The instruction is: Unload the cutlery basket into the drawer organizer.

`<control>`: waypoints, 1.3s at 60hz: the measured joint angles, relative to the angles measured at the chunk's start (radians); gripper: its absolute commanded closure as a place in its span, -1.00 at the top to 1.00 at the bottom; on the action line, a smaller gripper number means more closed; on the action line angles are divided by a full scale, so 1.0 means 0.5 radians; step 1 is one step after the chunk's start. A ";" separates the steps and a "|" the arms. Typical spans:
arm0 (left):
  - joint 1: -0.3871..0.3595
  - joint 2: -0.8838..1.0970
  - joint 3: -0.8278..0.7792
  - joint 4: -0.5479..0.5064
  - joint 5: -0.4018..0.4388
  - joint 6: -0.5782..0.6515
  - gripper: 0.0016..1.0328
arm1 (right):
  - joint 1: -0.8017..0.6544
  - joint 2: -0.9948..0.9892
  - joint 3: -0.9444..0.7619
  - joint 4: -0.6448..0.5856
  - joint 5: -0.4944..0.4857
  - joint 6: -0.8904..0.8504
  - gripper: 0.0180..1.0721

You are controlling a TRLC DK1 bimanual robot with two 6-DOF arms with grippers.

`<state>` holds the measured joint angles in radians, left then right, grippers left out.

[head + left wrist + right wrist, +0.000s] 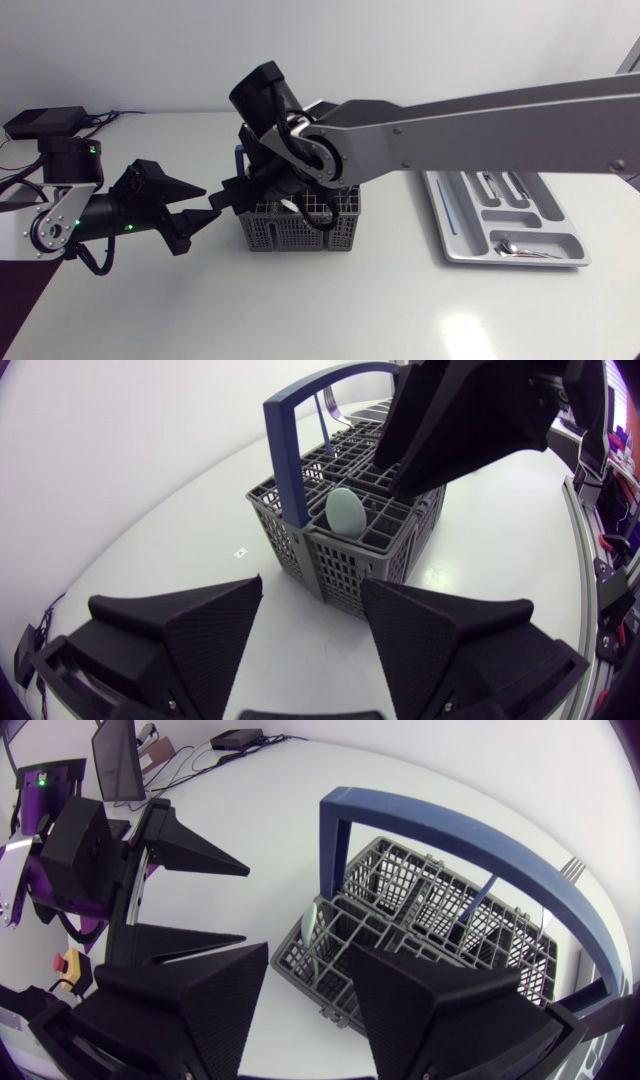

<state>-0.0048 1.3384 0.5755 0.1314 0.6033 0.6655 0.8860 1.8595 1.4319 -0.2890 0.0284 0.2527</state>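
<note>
Basket (345, 568) sitting mid-desk. Pale spoon (345, 512) standing in corner cell, likely light, stiff, slippery; pinching bowl across flat faces seeming best. Left gripper (310, 584) and right gripper (308, 951) both gaping wide, empty.

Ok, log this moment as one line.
right jaws: open above cutlery basket | left jaws: open, facing basket | basket: fork, pale spoon inside | drawer organizer: metal spoon
</note>
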 measured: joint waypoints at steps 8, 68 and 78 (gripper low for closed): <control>0.000 0.059 -0.002 0.065 0.048 -0.005 0.34 | 0.021 0.006 0.001 0.075 0.045 0.013 0.07; 0.123 0.204 -0.002 -0.013 0.457 -0.005 0.56 | 0.063 0.224 0.012 0.446 0.134 0.018 -0.70; 0.124 0.197 -0.002 -0.056 0.461 -0.005 0.56 | 0.073 0.182 -0.041 0.462 0.143 0.011 -0.70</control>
<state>0.0570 1.4368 0.5747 0.1036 0.8337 0.6628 0.9226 1.9507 1.4113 -0.0582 0.0998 0.2581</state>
